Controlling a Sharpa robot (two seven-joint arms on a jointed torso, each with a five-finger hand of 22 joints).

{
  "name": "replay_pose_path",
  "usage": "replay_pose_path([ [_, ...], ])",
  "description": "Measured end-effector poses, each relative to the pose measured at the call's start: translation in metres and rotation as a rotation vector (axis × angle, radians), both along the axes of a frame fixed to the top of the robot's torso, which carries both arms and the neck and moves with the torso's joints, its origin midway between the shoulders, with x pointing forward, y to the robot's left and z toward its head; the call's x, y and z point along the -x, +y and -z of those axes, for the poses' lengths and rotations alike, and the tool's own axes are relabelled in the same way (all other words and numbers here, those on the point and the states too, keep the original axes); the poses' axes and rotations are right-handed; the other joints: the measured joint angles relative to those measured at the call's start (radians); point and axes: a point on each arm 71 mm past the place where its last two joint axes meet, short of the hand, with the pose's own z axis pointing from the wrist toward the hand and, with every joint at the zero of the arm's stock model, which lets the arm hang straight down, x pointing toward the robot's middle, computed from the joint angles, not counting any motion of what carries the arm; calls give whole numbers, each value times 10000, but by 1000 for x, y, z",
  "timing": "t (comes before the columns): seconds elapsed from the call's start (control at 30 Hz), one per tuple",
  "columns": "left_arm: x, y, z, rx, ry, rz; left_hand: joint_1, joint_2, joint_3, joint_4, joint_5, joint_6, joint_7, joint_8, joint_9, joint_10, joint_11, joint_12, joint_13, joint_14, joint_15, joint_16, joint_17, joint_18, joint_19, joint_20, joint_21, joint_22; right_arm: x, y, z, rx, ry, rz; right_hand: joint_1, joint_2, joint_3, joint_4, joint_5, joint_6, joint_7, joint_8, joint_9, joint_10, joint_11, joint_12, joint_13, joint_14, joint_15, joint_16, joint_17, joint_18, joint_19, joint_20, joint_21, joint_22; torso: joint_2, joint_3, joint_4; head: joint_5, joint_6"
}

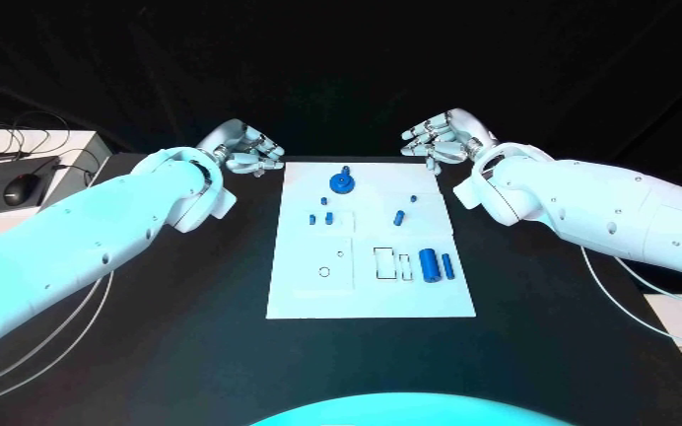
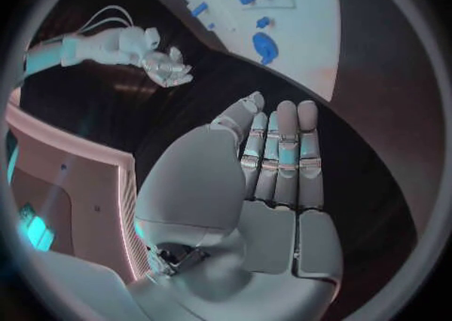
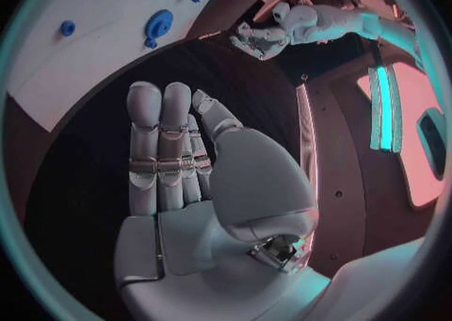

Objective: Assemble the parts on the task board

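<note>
The white task board (image 1: 373, 293) lies in the middle of the black table. At its far end stands a round blue part with a knob (image 1: 341, 182). Small blue parts (image 1: 401, 216) are scattered mid-board, and two blue cylinders (image 1: 430, 265) lie near its right edge beside rectangular slots. My left hand (image 1: 249, 153) hovers off the board's far left corner, my right hand (image 1: 443, 140) off its far right corner. Both hold nothing. The left hand (image 2: 273, 178) and the right hand (image 3: 179, 163) each show partly bent fingers, with the round blue part (image 2: 264, 46) (image 3: 157, 23) beyond them.
A computer mouse (image 1: 20, 189) and cables lie on a pale surface at the far left, off the table. White cables (image 1: 626, 293) trail beside the right arm. Bare black table surrounds the board on all sides.
</note>
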Motion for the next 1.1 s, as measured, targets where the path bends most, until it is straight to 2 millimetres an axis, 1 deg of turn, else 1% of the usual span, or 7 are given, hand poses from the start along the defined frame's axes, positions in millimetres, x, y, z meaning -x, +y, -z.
replay_pose_path([
  [0.17,14,17,0,2419,822,-325,-114,114,-441,215,0,-1,0,0,0,335,-18,-366,0,-153,149,-1358,-431,-246,-298,76,-1062,-834,1,-2,3,1873,-417,-655,-40,-125,316,-149,0,110,-38,-18,0,284,63,-857,0,140,0,0,44,-43,13,-16,926,717,-116,-47,49,-275,18],
  [0.3,29,21,8,3899,1405,-328,-112,113,-653,361,0,-26,-25,0,-7,538,114,-1243,-12,-139,334,-3670,-914,-479,-728,374,-2444,-1978,3,0,6,3383,-740,-1039,-78,-247,410,-81,-108,195,-53,-18,0,346,20,-895,-2,225,14,0,44,-77,17,-21,1028,894,-198,-86,69,-465,32],
  [0.37,35,23,9,4514,1575,-290,-137,137,-682,391,0,-61,-60,0,-7,702,163,-1676,-12,5,498,-4993,-925,-619,-856,502,-3082,-2570,5,1,9,4093,-855,-1153,-130,-347,427,-65,-318,195,-53,-18,0,201,-24,-895,-19,241,31,0,44,-77,18,-23,1028,912,-237,-109,69,-513,35],
  [0.5,47,24,8,5691,1789,-101,-138,139,-646,451,0,-85,-36,0,-19,1088,195,-2546,-12,748,631,-7630,-916,-619,-699,658,-4223,-3806,7,3,16,5558,-1086,-1249,-174,-608,582,91,-541,227,-86,-18,0,-404,106,-894,-20,296,87,0,44,-77,16,-50,920,902,-300,-149,63,-539,36],
  [0.67,58,22,7,6669,1895,204,-138,139,-632,518,0,-118,-42,-36,-26,1147,200,-2782,-22,1469,792,-10085,-771,-774,-707,933,-5133,-5729,6,5,21,6893,-1252,-1175,-47,-956,782,437,-541,225,-87,-18,1,-686,172,-894,-19,330,124,0,71,-79,16,-51,844,881,-361,-201,63,-578,22],
  [0.83,64,19,4,7225,1916,456,-138,139,-646,532,0,-156,-4,-36,-26,1076,271,-2787,-23,1282,900,-10348,-775,-773,-760,1061,-5133,-7266,5,8,26,7792,-1211,-1134,130,-1133,827,820,-578,186,-126,-18,1,-811,193,-894,-19,331,124,47,84,-79,54,-13,844,910,-408,-255,89,-616,-18],
  [1.1,67,16,2,7574,1850,575,-97,98,-731,501,0,-354,193,-36,-25,880,390,-2788,-23,1228,953,-10348,-805,-774,-576,1163,-5134,-8454,3,14,35,8413,-959,-1230,199,-1306,710,1276,-578,153,-159,-18,0,-811,193,-894,-28,330,124,162,105,-83,53,-12,935,1011,-427,-290,103,-613,-48],
])
